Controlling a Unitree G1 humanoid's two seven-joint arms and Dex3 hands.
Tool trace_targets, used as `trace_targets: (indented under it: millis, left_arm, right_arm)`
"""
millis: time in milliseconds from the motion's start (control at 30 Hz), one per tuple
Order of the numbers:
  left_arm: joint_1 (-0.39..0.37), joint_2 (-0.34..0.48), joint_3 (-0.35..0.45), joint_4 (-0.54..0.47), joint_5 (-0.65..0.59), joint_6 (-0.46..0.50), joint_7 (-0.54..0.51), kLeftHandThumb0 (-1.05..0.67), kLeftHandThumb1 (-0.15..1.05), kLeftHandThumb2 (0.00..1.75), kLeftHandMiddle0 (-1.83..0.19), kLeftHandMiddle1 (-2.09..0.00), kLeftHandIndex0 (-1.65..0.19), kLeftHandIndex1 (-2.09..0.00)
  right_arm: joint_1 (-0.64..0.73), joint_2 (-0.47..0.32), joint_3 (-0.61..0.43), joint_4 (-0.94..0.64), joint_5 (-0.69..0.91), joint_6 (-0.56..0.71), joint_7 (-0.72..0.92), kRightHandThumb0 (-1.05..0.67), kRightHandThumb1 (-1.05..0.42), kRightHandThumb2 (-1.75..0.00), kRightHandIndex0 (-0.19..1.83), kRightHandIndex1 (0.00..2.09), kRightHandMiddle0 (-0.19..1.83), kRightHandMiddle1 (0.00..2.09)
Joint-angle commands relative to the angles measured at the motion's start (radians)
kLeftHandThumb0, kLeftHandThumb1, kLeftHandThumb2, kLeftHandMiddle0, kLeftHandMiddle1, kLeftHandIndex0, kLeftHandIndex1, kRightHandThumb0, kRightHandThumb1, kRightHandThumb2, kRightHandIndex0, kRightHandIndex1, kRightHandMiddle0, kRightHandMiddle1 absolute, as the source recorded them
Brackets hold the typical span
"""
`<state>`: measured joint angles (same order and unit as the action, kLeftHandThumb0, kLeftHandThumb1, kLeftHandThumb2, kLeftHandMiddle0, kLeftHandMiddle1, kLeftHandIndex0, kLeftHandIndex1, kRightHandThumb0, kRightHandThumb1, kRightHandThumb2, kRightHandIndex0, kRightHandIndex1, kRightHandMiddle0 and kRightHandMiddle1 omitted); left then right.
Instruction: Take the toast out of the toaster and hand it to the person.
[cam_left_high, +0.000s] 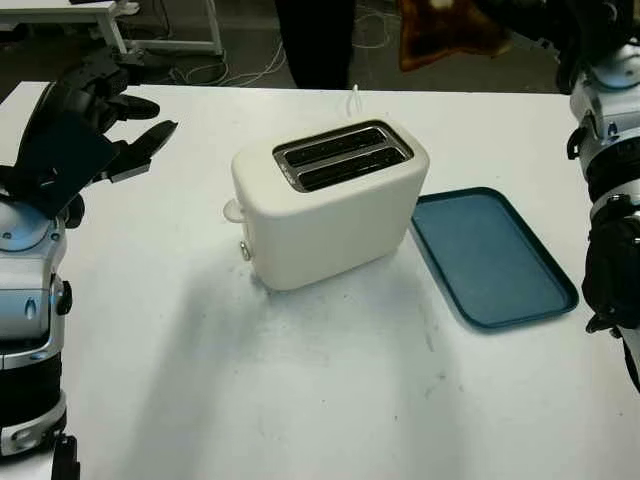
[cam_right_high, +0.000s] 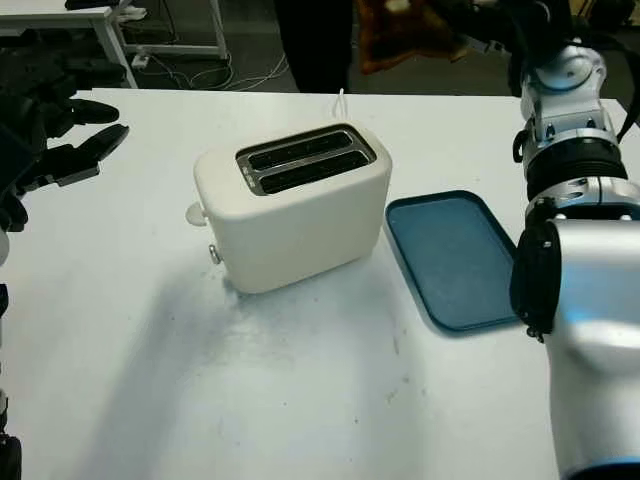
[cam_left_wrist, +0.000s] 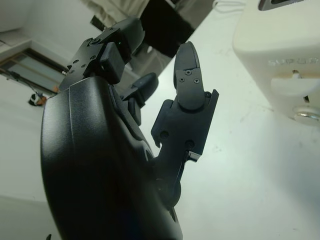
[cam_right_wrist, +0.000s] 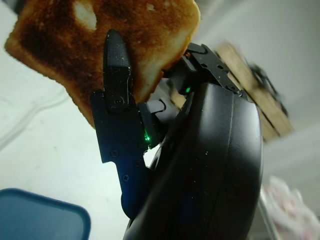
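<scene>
- The toast (cam_right_wrist: 100, 45) is held clear of the toaster (cam_left_high: 330, 205), raised beyond the far edge of the desk (cam_left_high: 300, 380) in the right robot hand (cam_right_wrist: 145, 85); both toaster slots are seen dark and empty.
- The slice is pinched at one edge only, one black finger (cam_right_wrist: 116, 75) lying across its browned face. Most of the slice stands free above the grip, so it is judged that it could pivot or slip if the wrist is turned quickly.
- The bread is well browned, dark at the edges. A brittle crust is likely; a tighter squeeze could crack the edge off and the slice be dropped.
- A dark-clothed person (cam_left_high: 315, 40) is seen standing past the far desk edge, just beside the raised toast. No receiving hand of theirs is made out, so an early release would send the slice to the floor.
- The blue tray (cam_left_high: 490, 255) lies on the desk just beside the toaster, well below the toast; a fall from this position would probably miss it.
- The left robot hand (cam_left_high: 95, 125) is held open above the far-left of the desk, apart from the toaster, nothing in it. Little risk is judged from that side unless it is swung toward the toaster.
</scene>
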<state>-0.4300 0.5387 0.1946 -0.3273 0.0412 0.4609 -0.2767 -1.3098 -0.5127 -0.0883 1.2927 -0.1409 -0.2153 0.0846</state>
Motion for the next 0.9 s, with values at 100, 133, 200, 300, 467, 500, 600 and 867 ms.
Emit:
trace_targets:
  millis: [100, 133, 200, 300, 467, 500, 600, 867]
  left_arm:
    - [0.011, -0.003, -0.010, 0.002, 0.005, -0.011, 0.005, -0.28, 0.82, 0.36, -0.17, -1.00, -0.31, -0.62]
    - [0.012, -0.005, -0.009, 0.003, 0.004, -0.012, 0.007, -0.29, 0.82, 0.36, -0.17, -1.00, -0.31, -0.62]
    - [0.015, -0.007, -0.005, 0.012, 0.000, -0.026, 0.006, -0.28, 0.82, 0.37, -0.17, -1.01, -0.32, -0.63]
    - [0.019, -0.004, -0.001, 0.030, -0.004, -0.052, 0.000, -0.29, 0.81, 0.37, -0.17, -1.02, -0.32, -0.64]
    - [0.024, -0.004, 0.000, 0.045, -0.003, -0.078, 0.003, -0.31, 0.80, 0.38, -0.16, -1.05, -0.31, -0.66]
    - [0.025, -0.002, 0.000, 0.048, 0.000, -0.087, 0.003, -0.31, 0.80, 0.38, -0.17, -1.05, -0.32, -0.66]
    - [0.024, -0.001, 0.002, 0.056, -0.004, -0.096, 0.001, -0.31, 0.79, 0.38, -0.17, -1.07, -0.32, -0.68]
    - [0.019, -0.003, -0.001, 0.070, -0.014, -0.105, -0.006, -0.32, 0.78, 0.40, -0.14, -1.08, -0.29, -0.70]
  right_arm:
    - [0.092, 0.079, -0.011, 0.032, 0.006, 0.023, -0.105, -0.22, -0.92, -0.37, 0.73, 1.75, 0.33, 1.71]
    - [0.103, 0.091, -0.025, 0.035, 0.020, 0.027, -0.112, -0.20, -0.92, -0.38, 0.73, 1.75, 0.32, 1.73]
    - [0.119, 0.119, -0.063, 0.040, 0.051, 0.044, -0.146, -0.15, -0.92, -0.36, 0.70, 1.75, 0.29, 1.74]
    - [0.137, 0.151, -0.091, 0.044, 0.064, 0.071, -0.192, -0.16, -0.92, -0.35, 0.70, 1.75, 0.27, 1.73]
    - [0.176, 0.170, -0.099, 0.048, 0.053, 0.065, -0.207, -0.11, -0.92, -0.39, 0.67, 1.75, 0.24, 1.72]
    - [0.181, 0.171, -0.102, 0.048, 0.053, 0.064, -0.208, -0.11, -0.92, -0.39, 0.65, 1.75, 0.22, 1.74]
    - [0.192, 0.175, -0.136, 0.051, 0.080, 0.080, -0.204, -0.12, -0.92, -0.36, 0.67, 1.75, 0.28, 1.74]
    - [0.194, 0.192, -0.205, 0.053, 0.132, 0.155, -0.218, -0.19, -0.92, -0.33, 0.76, 1.75, 0.30, 1.75]
